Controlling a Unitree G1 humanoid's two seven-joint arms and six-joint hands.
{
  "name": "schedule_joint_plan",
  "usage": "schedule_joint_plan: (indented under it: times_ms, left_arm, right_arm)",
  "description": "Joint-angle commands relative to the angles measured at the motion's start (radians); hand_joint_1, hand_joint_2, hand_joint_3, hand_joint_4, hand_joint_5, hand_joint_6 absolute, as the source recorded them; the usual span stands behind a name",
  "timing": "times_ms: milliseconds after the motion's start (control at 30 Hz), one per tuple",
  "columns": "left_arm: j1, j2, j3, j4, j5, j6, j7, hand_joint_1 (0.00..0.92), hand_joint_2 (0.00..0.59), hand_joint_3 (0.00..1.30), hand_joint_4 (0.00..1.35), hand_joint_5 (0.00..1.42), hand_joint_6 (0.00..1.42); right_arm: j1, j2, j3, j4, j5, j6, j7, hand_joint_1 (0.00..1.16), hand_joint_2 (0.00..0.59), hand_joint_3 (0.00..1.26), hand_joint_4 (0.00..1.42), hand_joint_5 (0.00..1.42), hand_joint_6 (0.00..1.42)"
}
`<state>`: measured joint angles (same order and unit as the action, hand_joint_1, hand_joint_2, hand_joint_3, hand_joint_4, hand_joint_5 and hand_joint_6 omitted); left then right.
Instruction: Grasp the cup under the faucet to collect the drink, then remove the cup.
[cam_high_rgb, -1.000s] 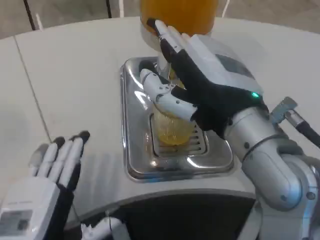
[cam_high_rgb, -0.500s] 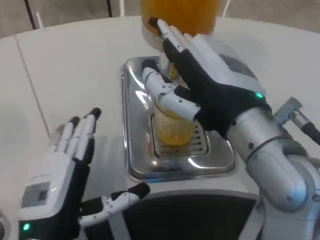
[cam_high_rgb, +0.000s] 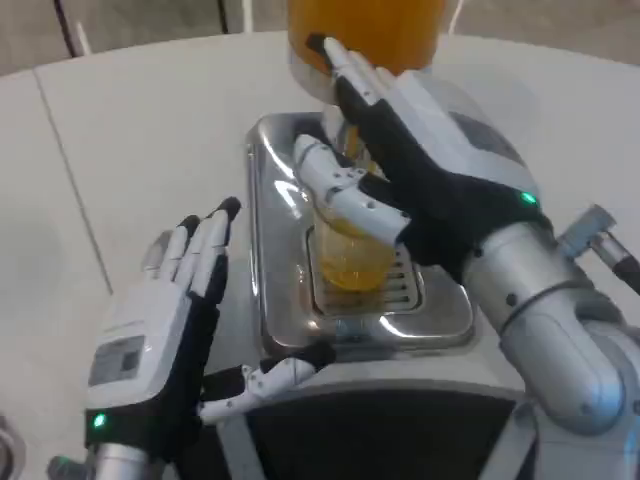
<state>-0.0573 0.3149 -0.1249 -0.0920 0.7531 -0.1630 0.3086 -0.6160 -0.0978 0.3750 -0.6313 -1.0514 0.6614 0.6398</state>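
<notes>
1. Reaching above the cup (cam_high_rgb: 350, 255), the right hand (cam_high_rgb: 420, 170) has its fingers spread up at the dispenser's tap from the right side, so this hand does not grip the task's thing.
2. That cup stands on the slotted grate of the shiny metal drip tray (cam_high_rgb: 275, 230), directly below the orange drink dispenser (cam_high_rgb: 365, 30) at the far edge of the tabletop (cam_high_rgb: 150, 130).
3. Yellow-orange liquid fills a good part of the clear cup, so collecting the drink looks well under way, perhaps nearly finished; the faucet itself is hidden behind the right hand and I cannot tell whether liquid is running.
4. Removal is what remains: the cup sits on the grate and is not lifted or drawn away from under the dispenser yet.
5. On the near left, the left hand (cam_high_rgb: 165, 335) hovers just beside the tray with fingers straight and spread and the thumb stretched toward the tray's near rim; it holds nothing and touches neither cup nor tray, as far as I can judge.
6. A grey rectangular label sits on the white back of the left hand, and a similar panel on the right hand, but any writing there is too small and blurred to read; no brand name is legible on the dispenser or the cup.
7. Small green lights glow on both wrists.
</notes>
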Motion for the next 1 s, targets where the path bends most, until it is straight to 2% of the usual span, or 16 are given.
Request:
schedule_joint_plan:
  times_ms: [33, 133, 233, 300, 433, 500, 600, 667, 700, 767, 800, 833, 867, 933, 1000]
  left_arm:
    - [-0.026, -0.018, -0.024, 0.033, -0.001, 0.019, -0.010, 0.230, 0.042, 0.00, 0.00, 0.00, 0.00]
    - [-0.037, -0.023, -0.033, 0.043, -0.002, 0.021, -0.008, 0.233, 0.041, 0.00, 0.00, 0.00, 0.00]
    - [-0.040, -0.024, -0.040, 0.050, 0.002, 0.022, -0.008, 0.234, 0.041, 0.00, 0.00, 0.00, 0.00]
    - [-0.039, -0.024, -0.045, 0.054, 0.004, 0.022, -0.008, 0.234, 0.041, 0.00, 0.00, 0.00, 0.00]
    - [-0.042, -0.024, -0.050, 0.063, -0.004, 0.020, 0.000, 0.216, 0.041, 0.00, 0.00, 0.00, 0.00]
    - [-0.047, -0.024, -0.053, 0.069, -0.008, 0.018, -0.001, 0.209, 0.041, 0.00, 0.00, 0.00, 0.00]
    - [-0.055, -0.024, -0.058, 0.085, -0.016, 0.008, 0.001, 0.168, 0.034, 0.00, 0.00, 0.00, 0.00]
    - [-0.062, -0.026, -0.061, 0.095, -0.023, 0.002, 0.001, 0.132, 0.024, 0.00, 0.00, 0.00, 0.00]
    - [-0.064, -0.027, -0.063, 0.097, -0.025, 0.001, 0.000, 0.128, 0.023, 0.00, 0.00, 0.00, 0.00]
    - [-0.080, -0.034, -0.067, 0.112, -0.036, 0.001, -0.005, 0.125, 0.023, 0.00, 0.00, 0.00, 0.00]
    - [-0.091, -0.037, -0.070, 0.120, -0.043, 0.002, -0.010, 0.132, 0.028, 0.00, 0.00, 0.00, 0.00]
    - [-0.098, -0.038, -0.072, 0.127, -0.048, 0.002, -0.012, 0.181, 0.041, 0.00, 0.00, 0.00, 0.00]
    - [-0.114, -0.041, -0.073, 0.141, -0.054, 0.005, -0.015, 0.235, 0.056, 0.00, 0.00, 0.00, 0.00]
    - [-0.137, -0.044, -0.075, 0.164, -0.060, 0.006, -0.017, 0.274, 0.056, 0.00, 0.00, 0.00, 0.00]
    - [-0.157, -0.044, -0.077, 0.185, -0.061, 0.002, -0.012, 0.276, 0.055, 0.00, 0.00, 0.00, 0.00]
  right_arm:
    - [0.086, 0.020, -0.036, -0.018, 0.055, -0.029, -0.055, 0.00, 0.572, 0.01, 0.00, 0.00, 0.01]
    - [0.167, 0.053, -0.073, -0.051, 0.102, -0.067, -0.167, 0.00, 0.584, 0.01, 0.00, 0.00, 0.02]
    - [0.244, 0.068, -0.096, -0.077, 0.150, -0.147, -0.290, 0.00, 0.586, 0.00, 0.00, 0.00, 0.02]
    - [0.310, 0.087, -0.112, -0.094, 0.178, -0.207, -0.401, 0.01, 0.586, 0.00, 0.00, 0.00, 0.00]
    - [0.408, 0.120, -0.142, -0.105, 0.230, -0.293, -0.546, 0.02, 0.586, 0.00, 0.00, 0.00, 0.00]
    - [0.438, 0.134, -0.157, -0.106, 0.258, -0.319, -0.589, 0.02, 0.586, 0.00, 0.00, 0.00, 0.00]
    - [0.458, 0.142, -0.173, -0.120, 0.289, -0.326, -0.597, 0.02, 0.586, 0.00, 0.00, 0.00, 0.00]
    - [0.476, 0.127, -0.178, -0.146, 0.291, -0.321, -0.572, 0.02, 0.586, 0.00, 0.00, 0.00, 0.00]
    - [0.495, 0.110, -0.179, -0.166, 0.286, -0.324, -0.554, 0.02, 0.586, 0.00, 0.00, 0.00, 0.00]
    - [0.541, 0.063, -0.182, -0.208, 0.262, -0.335, -0.517, 0.10, 0.586, 0.00, 0.00, 0.00, 0.00]
    - [0.569, 0.030, -0.188, -0.230, 0.247, -0.348, -0.496, 0.15, 0.586, 0.00, 0.00, 0.00, 0.00]
    - [0.592, -0.003, -0.194, -0.249, 0.227, -0.355, -0.465, 0.22, 0.585, 0.00, 0.00, 0.00, 0.00]
    - [0.619, -0.049, -0.208, -0.264, 0.216, -0.379, -0.436, 0.31, 0.580, 0.00, 0.00, 0.00, 0.00]
    - [0.669, -0.142, -0.234, -0.294, 0.186, -0.438, -0.378, 0.42, 0.539, 0.00, 0.00, 0.00, 0.00]
    - [0.705, -0.186, -0.249, -0.313, 0.169, -0.477, -0.353, 0.45, 0.520, 0.00, 0.00, 0.00, 0.00]
